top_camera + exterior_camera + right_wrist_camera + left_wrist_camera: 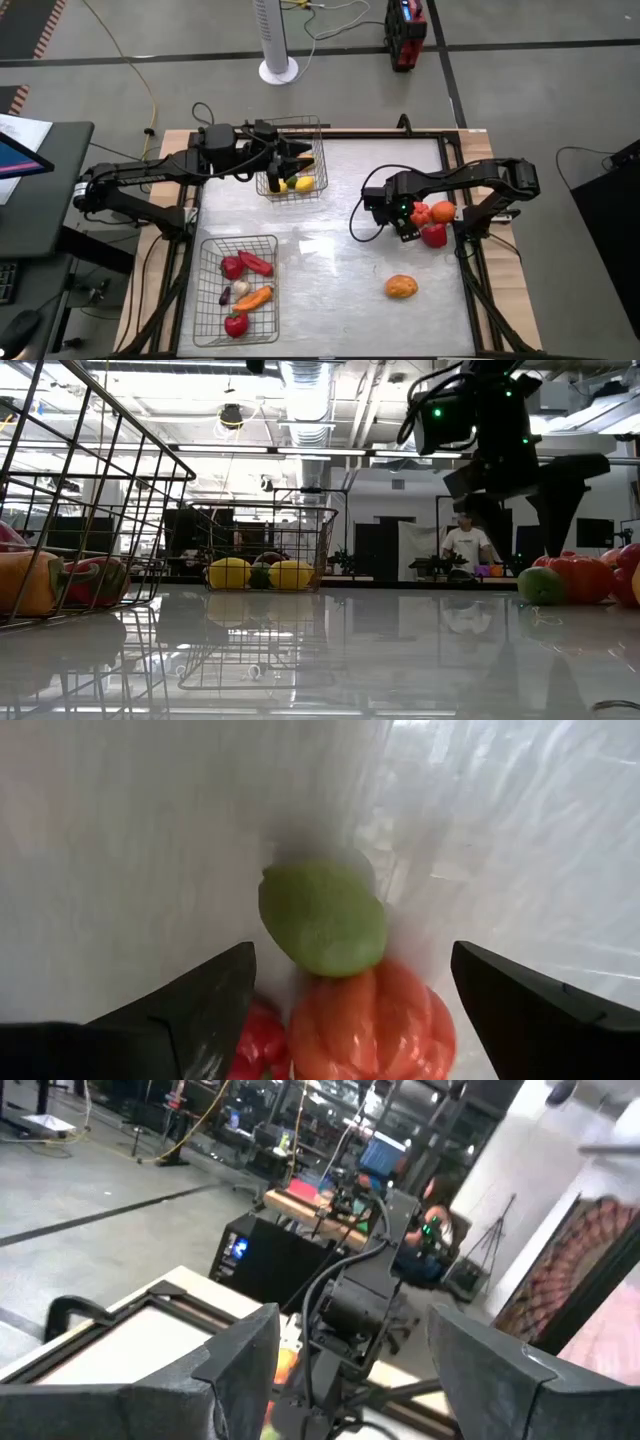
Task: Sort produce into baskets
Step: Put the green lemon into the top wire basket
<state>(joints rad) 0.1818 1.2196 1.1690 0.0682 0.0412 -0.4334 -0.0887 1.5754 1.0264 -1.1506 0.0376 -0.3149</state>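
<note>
At the table's right, produce lies in a cluster: a green round piece (322, 918), a ribbed orange-red piece (370, 1020) and a red piece (258, 1042). My right gripper (352, 960) hangs open above them, pointing down, a finger on either side and touching none. In the high view it (407, 222) stands beside the cluster (432, 214). My left gripper (302, 162) is held level and open over the far basket (290, 128), which holds yellow pieces (303, 184). The near basket (205, 300) holds red peppers (250, 264) and a carrot (254, 297).
A lone orange-brown potato (401, 287) lies on the table toward the near right. The table's middle, between the baskets and the cluster, is bare and shiny. A person (468, 546) stands in the room beyond the table.
</note>
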